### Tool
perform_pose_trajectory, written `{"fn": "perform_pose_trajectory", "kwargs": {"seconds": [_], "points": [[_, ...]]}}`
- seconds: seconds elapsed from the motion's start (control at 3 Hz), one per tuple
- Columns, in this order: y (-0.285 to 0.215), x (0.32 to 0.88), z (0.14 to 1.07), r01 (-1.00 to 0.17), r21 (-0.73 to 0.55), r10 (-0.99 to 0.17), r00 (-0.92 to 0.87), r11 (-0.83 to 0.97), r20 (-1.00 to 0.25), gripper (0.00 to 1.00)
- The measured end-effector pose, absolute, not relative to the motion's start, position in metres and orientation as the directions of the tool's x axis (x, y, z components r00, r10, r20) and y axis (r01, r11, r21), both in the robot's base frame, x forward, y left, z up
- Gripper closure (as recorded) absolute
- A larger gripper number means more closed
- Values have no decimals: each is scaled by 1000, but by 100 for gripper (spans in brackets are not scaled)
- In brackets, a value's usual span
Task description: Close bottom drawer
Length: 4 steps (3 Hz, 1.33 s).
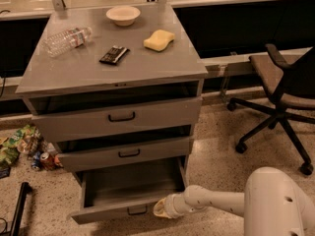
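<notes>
We see four things on top of the grey cabinet [147, 68], all apart:
- white bowl [123, 15] at the back
- yellow sponge [159, 40] right of centre
- clear plastic bottle [66, 40] on its side at left
- flat black object [114, 55] between bottle and sponge

The speckled floor [221, 161] carries the grey cabinet, an office chair [283, 92] at right, and snack wrappers [17, 141] plus cans at left. We have the gripper [162, 208] low, at the right end of the bottom drawer [108, 213] front.

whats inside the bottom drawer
The bottom drawer stands pulled out, and the part of its grey floor that shows holds nothing. Its rear is covered by the middle drawer above. The pincer sits at its front right corner.
</notes>
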State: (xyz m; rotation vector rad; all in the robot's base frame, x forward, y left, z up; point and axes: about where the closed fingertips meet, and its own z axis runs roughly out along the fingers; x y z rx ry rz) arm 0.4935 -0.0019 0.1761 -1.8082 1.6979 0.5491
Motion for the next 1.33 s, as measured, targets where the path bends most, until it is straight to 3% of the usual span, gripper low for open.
{"fn": "perform_pose_trajectory", "kwargs": {"seconds": [0.67, 1.33], "points": [[-9, 537, 170, -943, -319, -792, 124, 92, -597, 100], [-13, 576, 155, -923, -367, -795, 136, 116, -591, 100]]}}
